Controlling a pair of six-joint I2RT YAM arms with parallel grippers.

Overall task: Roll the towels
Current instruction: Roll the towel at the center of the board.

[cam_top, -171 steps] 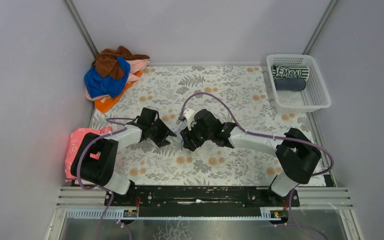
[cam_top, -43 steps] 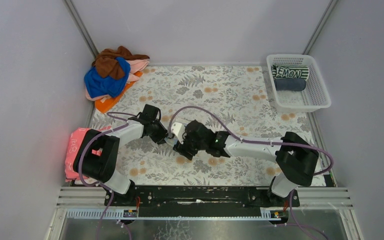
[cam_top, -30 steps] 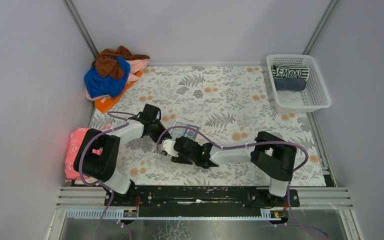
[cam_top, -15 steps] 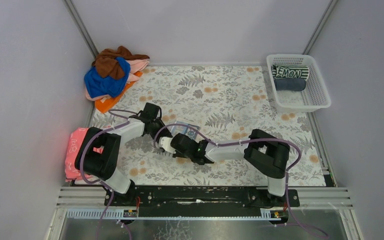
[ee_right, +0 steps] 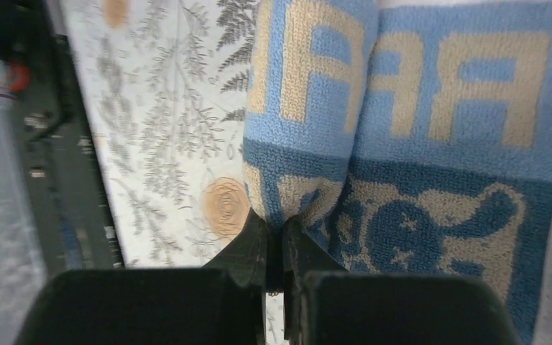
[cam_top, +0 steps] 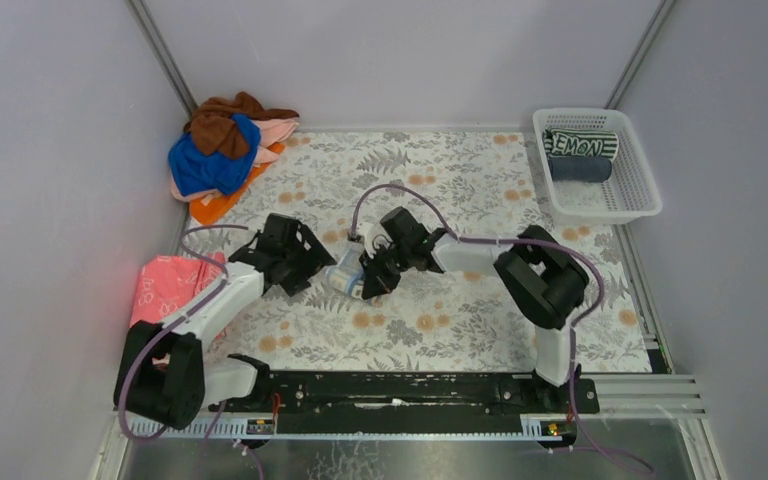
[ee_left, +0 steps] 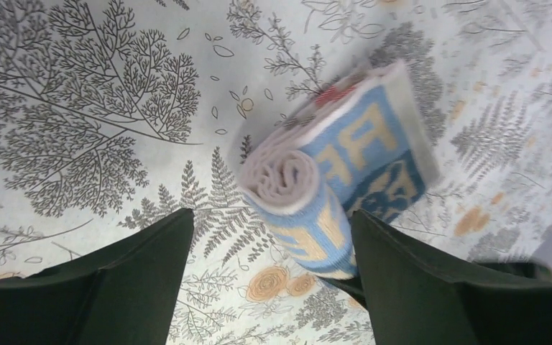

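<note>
The letter-printed blue, beige and white towel (cam_top: 344, 279) lies partly rolled on the floral table cover. In the left wrist view its rolled end (ee_left: 309, 194) sits between the spread fingers of my left gripper (ee_left: 272, 215), nearer the right finger; I cannot tell whether it touches. My left gripper (cam_top: 312, 270) is open. My right gripper (cam_top: 368, 282) is shut on the towel's lower edge, its fingers pinched together (ee_right: 279, 226) on the terry (ee_right: 417, 108). Brown (cam_top: 222, 122), royal blue (cam_top: 203, 165), pale pink (cam_top: 278, 131) and orange (cam_top: 216, 207) towels lie heaped at the back left.
A white lattice basket (cam_top: 636, 200) at the back right holds a striped green-white roll (cam_top: 580, 144) and a dark grey roll (cam_top: 580, 169). A reddish-pink flat item (cam_top: 165, 285) lies at the left edge. Grey walls close in three sides.
My left gripper has opened and drawn back to the left of the roll. My right gripper has come down and shut on the towel's edge.
</note>
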